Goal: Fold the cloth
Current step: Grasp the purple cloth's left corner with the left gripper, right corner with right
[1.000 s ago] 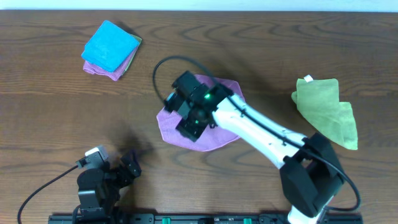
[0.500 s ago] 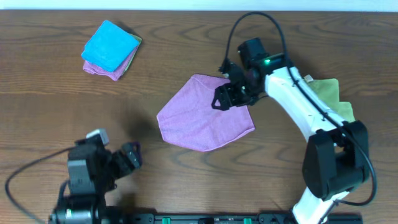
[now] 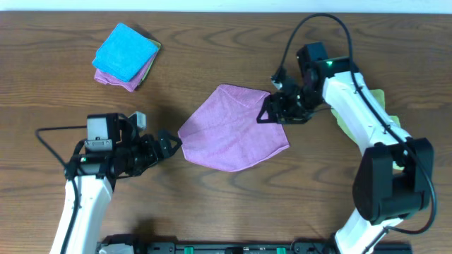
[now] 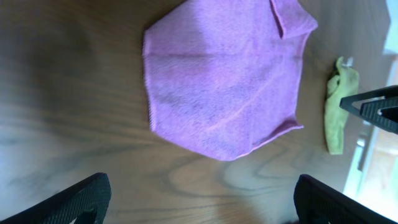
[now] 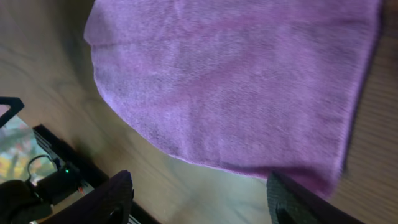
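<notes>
Now, on the table, the cloth is lying at the middle, its back corner folded over.
It is looking roughly square with no clear long axis, one corner pointing left and one toward the front, where bare wood is leaving room to sweep. The right gripper is hovering at its far-right edge, jaws spread, empty; the left gripper is sitting just beside the left corner, jaws wide, empty. The green cloth is crowding the right side.
</notes>
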You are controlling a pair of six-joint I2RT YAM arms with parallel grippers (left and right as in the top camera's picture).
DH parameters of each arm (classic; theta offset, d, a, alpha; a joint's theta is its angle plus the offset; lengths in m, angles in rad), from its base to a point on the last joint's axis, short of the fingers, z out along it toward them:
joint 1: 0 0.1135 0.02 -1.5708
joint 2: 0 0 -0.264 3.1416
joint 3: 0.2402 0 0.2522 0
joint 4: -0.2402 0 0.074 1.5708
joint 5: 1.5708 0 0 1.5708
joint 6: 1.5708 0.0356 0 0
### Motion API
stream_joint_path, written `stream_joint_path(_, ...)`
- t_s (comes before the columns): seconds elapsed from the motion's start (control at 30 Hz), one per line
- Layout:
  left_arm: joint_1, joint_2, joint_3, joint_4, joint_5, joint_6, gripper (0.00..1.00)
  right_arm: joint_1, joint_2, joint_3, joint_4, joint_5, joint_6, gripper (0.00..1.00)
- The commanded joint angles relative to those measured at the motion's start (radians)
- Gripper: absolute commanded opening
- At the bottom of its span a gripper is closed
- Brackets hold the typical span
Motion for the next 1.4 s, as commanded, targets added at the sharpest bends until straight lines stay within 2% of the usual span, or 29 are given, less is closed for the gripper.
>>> stream_joint_path(0.0,-0.019,0.058,0.021,0.035,0.072,0.014,0.95,-0.035,-0.027,-0.002,-0.008,-0.029,-0.026,0.68)
stream_joint_path(0.37,-0.105,0.278,0.019,0.139,0.092,0.014,0.95,-0.163,-0.033,-0.080,-0.042,-0.139,-0.102,0.68)
stream_joint_path(0.63,-0.107,0.409,0.019,0.202,0.099,0.012,0.95,-0.180,-0.042,-0.086,-0.074,-0.145,-0.143,0.69)
stream_joint_path(1.0,-0.172,0.516,0.019,0.372,0.123,-0.091,0.95,-0.179,-0.042,-0.086,-0.089,-0.145,-0.168,0.70)
stream_joint_path(1.07,-0.193,0.521,0.019,0.403,0.123,-0.116,1.00,-0.178,-0.042,-0.086,-0.095,-0.137,-0.170,0.70)
stream_joint_path(1.23,-0.221,0.521,0.019,0.513,0.203,-0.175,0.47,-0.178,-0.042,-0.104,-0.100,-0.105,-0.191,0.70)
stream_joint_path(1.27,-0.221,0.520,0.019,0.539,0.228,-0.184,0.31,-0.178,-0.042,-0.113,-0.096,-0.093,-0.190,0.70)
stream_joint_path(1.33,-0.212,0.515,0.023,0.587,0.287,-0.208,0.09,-0.178,-0.042,-0.136,-0.082,-0.081,-0.190,0.70)
stream_joint_path(1.37,-0.206,0.510,0.029,0.595,0.312,-0.219,0.06,-0.178,-0.042,-0.148,-0.072,-0.081,-0.190,0.71)
